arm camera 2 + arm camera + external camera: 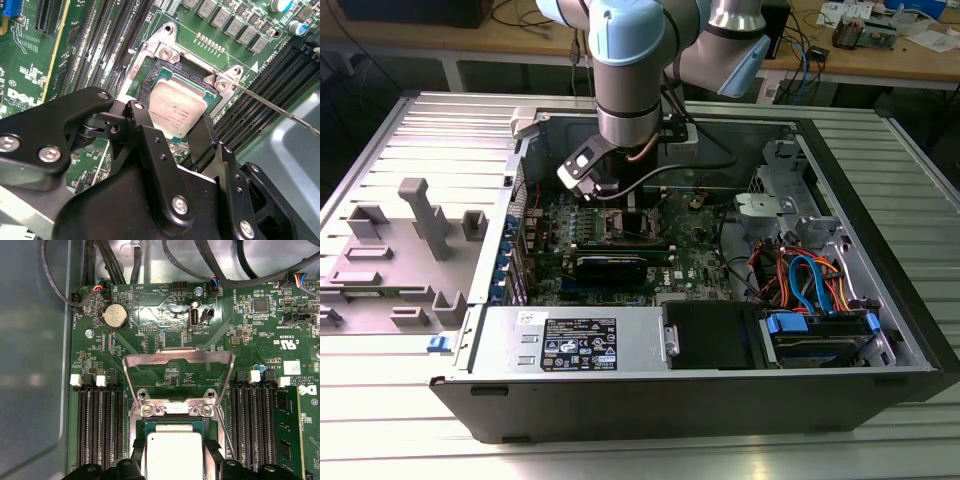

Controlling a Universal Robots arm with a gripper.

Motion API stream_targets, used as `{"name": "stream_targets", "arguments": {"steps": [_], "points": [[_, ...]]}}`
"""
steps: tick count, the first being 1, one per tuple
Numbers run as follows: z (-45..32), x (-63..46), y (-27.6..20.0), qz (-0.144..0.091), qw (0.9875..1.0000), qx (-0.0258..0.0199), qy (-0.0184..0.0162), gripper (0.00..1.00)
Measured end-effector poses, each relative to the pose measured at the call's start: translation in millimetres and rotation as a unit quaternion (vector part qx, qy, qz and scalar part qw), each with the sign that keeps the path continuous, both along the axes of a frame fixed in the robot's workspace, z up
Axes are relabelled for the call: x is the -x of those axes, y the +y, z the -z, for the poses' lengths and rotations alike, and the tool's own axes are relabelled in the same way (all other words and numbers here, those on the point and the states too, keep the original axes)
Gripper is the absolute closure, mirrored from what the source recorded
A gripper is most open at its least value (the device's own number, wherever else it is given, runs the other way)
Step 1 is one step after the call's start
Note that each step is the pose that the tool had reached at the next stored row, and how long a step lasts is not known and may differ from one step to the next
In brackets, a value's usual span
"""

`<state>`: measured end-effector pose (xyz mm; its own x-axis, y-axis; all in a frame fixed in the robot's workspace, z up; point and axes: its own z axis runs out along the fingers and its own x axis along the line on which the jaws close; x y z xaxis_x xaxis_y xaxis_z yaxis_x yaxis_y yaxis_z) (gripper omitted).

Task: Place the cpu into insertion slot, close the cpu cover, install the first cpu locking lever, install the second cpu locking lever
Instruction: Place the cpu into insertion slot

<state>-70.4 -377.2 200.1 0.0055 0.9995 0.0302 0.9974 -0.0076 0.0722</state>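
Note:
In both wrist views the cpu (177, 111) (172, 454), a flat silvery square, lies level in the insertion slot (148, 84), a dark recess with a silver rim. My gripper (175, 134) (173, 449) stands over it, its black fingers (146, 131) against two opposite edges of the chip. The cpu cover (176, 357), a silver frame with a big window, is swung open and lies back over the green board beyond the socket. A thin metal locking lever (282, 109) sticks out free beside the slot. In the exterior view my gripper (620, 195) reaches down into the computer case (880, 330).
Long black memory slots (95, 425) flank the socket on both sides. A coin battery (114, 316) and black cables (115, 260) sit past the cover. The case holds a power supply (575, 340) and a drive bay with blue and orange cables (810, 280). A grey fixture (420, 230) stands at the exterior view's left.

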Motion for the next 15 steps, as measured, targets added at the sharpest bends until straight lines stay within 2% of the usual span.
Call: {"name": "stream_targets", "arguments": {"steps": [15], "points": [[0.4,0.2,-0.5,0.008,1.0000,0.0001,0.0001,0.46]]}}
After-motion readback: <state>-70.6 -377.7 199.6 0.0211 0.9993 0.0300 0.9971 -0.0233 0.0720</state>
